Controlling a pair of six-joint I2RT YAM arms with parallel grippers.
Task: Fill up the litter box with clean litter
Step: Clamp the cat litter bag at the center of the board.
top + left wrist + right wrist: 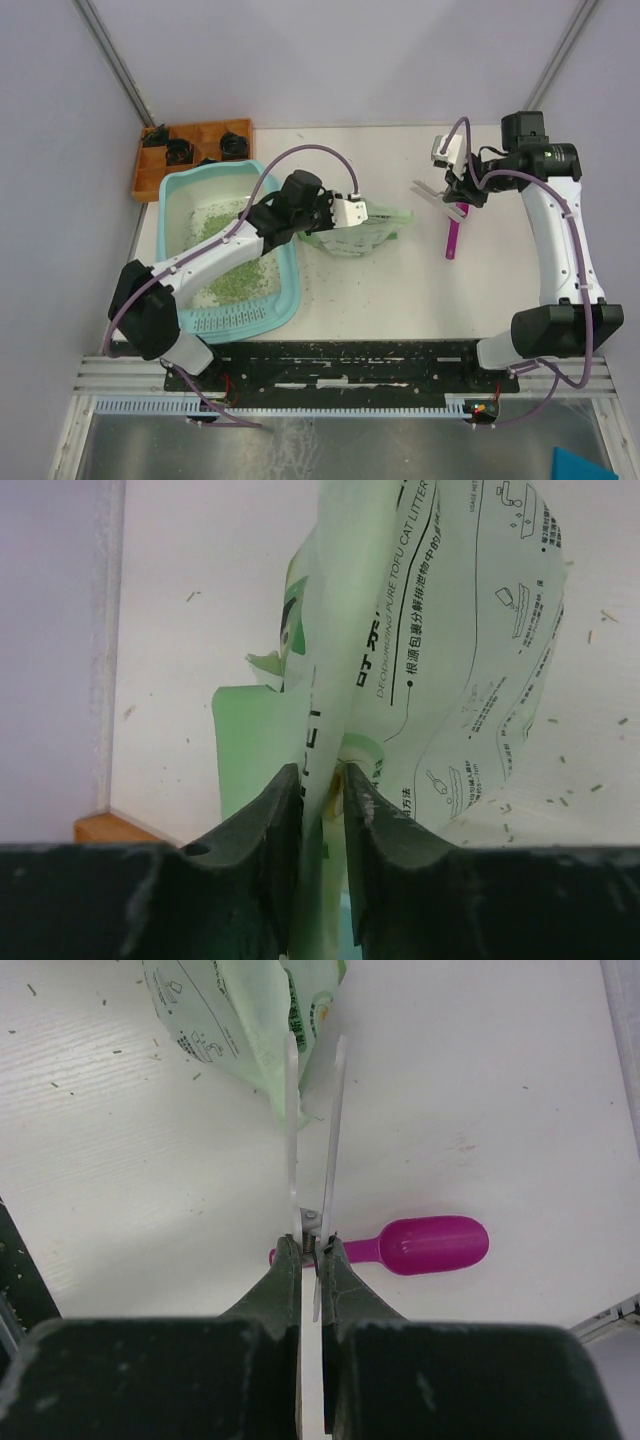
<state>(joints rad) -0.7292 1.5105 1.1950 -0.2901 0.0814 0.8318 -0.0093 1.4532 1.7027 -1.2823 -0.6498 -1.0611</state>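
- Top external view: my left gripper point(372, 213) is clamped on the pale green bag point(345, 238), which lies on the table point(400, 290) at and below my fingertips.
- Left wrist view: both fingers point(270, 815) pinch 1 upright fold of the bag, its printed face spreading out beyond them.
- Loose granules point(560, 792) are scattered on the table beside the bag.
- Behind that hand, under my left forearm, sits the litter box point(182, 200), with its grate strip at the near short end.
- Clean litter point(235, 282) covers part of its floor, beneath my forearm.
- My right gripper point(310, 1255) is closed on the scissors point(292, 1130) near the pivot; the 2 white blades stand slightly parted, pointing away from the hand toward the bag's corner. I cannot tell whether they touch it.
- Below my right hand, a magenta scoop point(430, 1243) lies flat on the table, apart from the bag.
- An orange tray point(150, 170) stands at the litter box's far end.
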